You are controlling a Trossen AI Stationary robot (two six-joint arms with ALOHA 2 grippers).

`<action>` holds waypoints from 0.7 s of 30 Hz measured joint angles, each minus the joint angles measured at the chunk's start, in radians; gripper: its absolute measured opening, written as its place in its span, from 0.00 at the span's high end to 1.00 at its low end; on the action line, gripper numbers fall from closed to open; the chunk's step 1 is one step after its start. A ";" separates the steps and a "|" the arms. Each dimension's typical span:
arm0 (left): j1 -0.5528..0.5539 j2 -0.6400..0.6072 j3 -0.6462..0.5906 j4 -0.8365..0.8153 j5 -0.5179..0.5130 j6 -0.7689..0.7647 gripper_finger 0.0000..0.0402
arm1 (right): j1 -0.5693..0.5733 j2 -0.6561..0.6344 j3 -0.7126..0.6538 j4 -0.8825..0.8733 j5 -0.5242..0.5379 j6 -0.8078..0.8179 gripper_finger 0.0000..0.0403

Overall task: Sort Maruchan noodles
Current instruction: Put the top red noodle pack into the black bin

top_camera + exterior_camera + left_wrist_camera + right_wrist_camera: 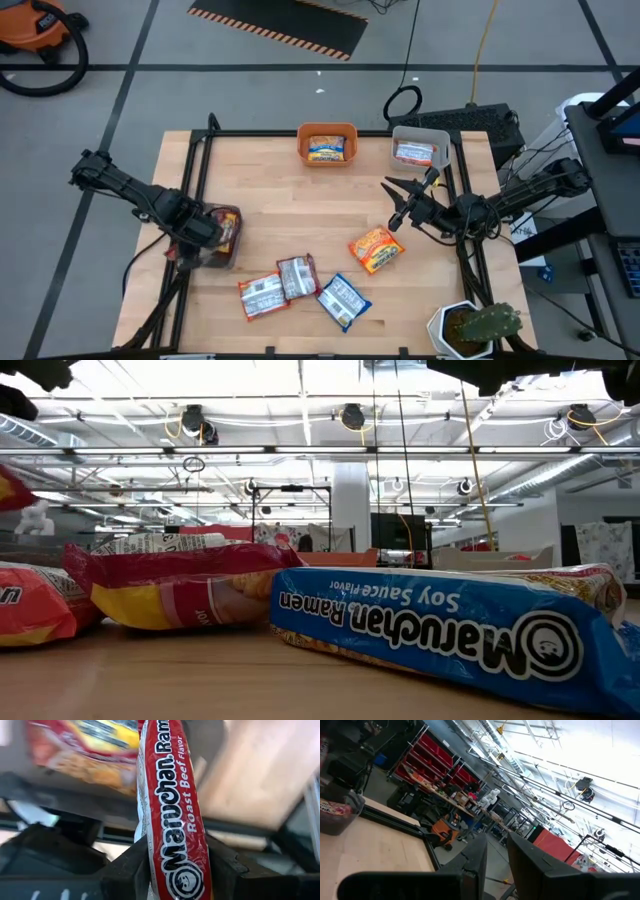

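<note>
At the left edge of the wooden table [290, 215], the left gripper [205, 243] is clamped on a red Roast Beef packet [175, 815], held edge-on between its two fingers. It hangs over a clear bin [222, 235] that already holds at least one red packet. The step in hand looks like the drop of this packet into that bin. The next move calls for the fingers to part while the packet is well inside the bin's walls, so it falls flat rather than catching on the rim.

Right of the table's middle, the right gripper [398, 208] hovers with its fingers apart and nothing between them, just beside an orange packet [376, 249].

Toward the table's near edge lie three more packets: two silver-red ones [278, 285] overlapping, and a blue Soy Sauce packet [343, 300] beside them. Along the far edge, an orange bin [327, 131] and a grey bin [420, 135] each hold a packet. Several packets remain unsorted, so the task seems roughly half done.
</note>
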 joint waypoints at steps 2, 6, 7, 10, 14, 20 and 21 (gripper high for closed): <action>0.000 -0.001 0.000 -0.003 0.037 0.067 0.64 | 0.000 0.000 0.000 0.000 0.000 0.000 0.82; 0.000 -0.001 0.000 -0.001 -0.003 0.203 0.64 | 0.000 0.000 0.000 0.000 -0.002 0.004 0.82; 0.000 0.000 0.000 -0.001 -0.024 0.222 0.64 | 0.000 0.000 0.000 0.000 -0.002 0.008 0.82; 0.000 0.007 0.000 -0.002 -0.062 0.260 0.63 | 0.000 0.000 0.000 0.000 -0.002 0.011 0.82; -0.002 0.035 0.000 0.000 -0.062 0.266 0.63 | 0.000 0.000 0.000 0.000 -0.002 0.010 0.82; -0.002 0.093 0.000 -0.003 -0.067 0.250 0.63 | 0.000 0.000 0.000 -0.001 -0.003 0.010 0.82; -0.002 0.100 0.000 -0.003 -0.076 0.250 0.63 | 0.000 0.000 0.000 -0.002 -0.003 0.014 0.82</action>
